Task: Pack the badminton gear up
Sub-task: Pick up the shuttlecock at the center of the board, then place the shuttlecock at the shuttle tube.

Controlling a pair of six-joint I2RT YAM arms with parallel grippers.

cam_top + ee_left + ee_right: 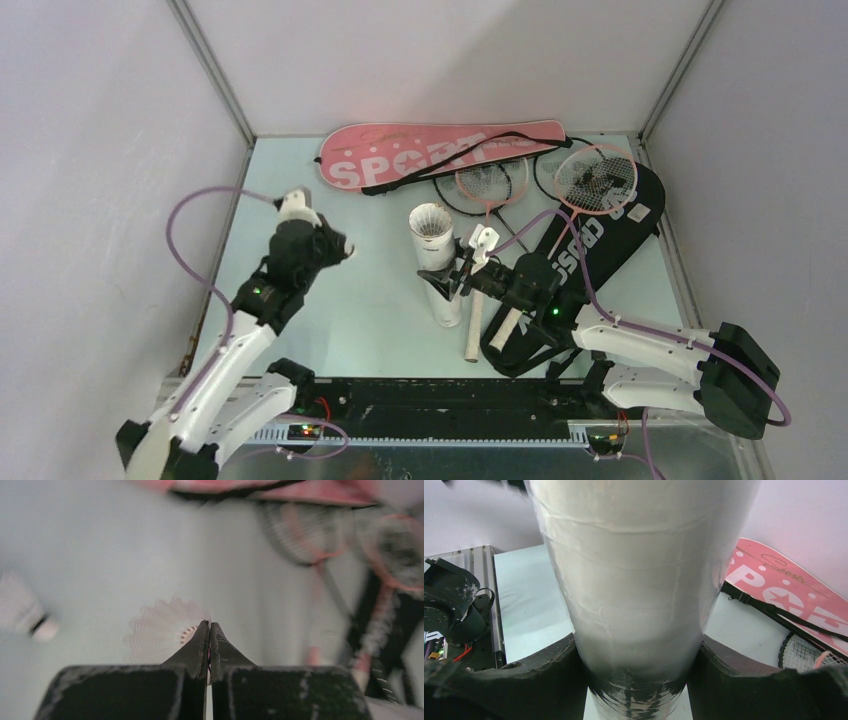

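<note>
Item 1, left claw [209, 626]: you find it left of centre in the top view, over the counter [370, 300]. Its jaws are pressed together right to the tips, with no gap. In its wrist view a blurred shuttlecock [161, 637] sits just behind the tips at centre frame. You cannot tell whether a feather is pinched.

Item 2, second shuttlecock [26, 611]: at the left edge of the left wrist view, blurred, well apart from the claw.

Item 3, right claw [463, 280]: at centre of the top view, clamped on the tube [435, 262], one finger on each side.

Item 4, tube: tilted, with its open end up and toward the top of the frame. It fills the right wrist view.

Item 5, pink bag [440, 155]: flat along the far edge of the counter, upper centre, with a black strap across it.

Item 6, black bag [600, 235]: right of centre, lying on the diagonal, its lower end under the right arm.

Item 7, rackets [597, 180]: the heads are at upper right, between the two bags. One pink head rests on the black bag, and the handles run down toward the right claw.
</note>
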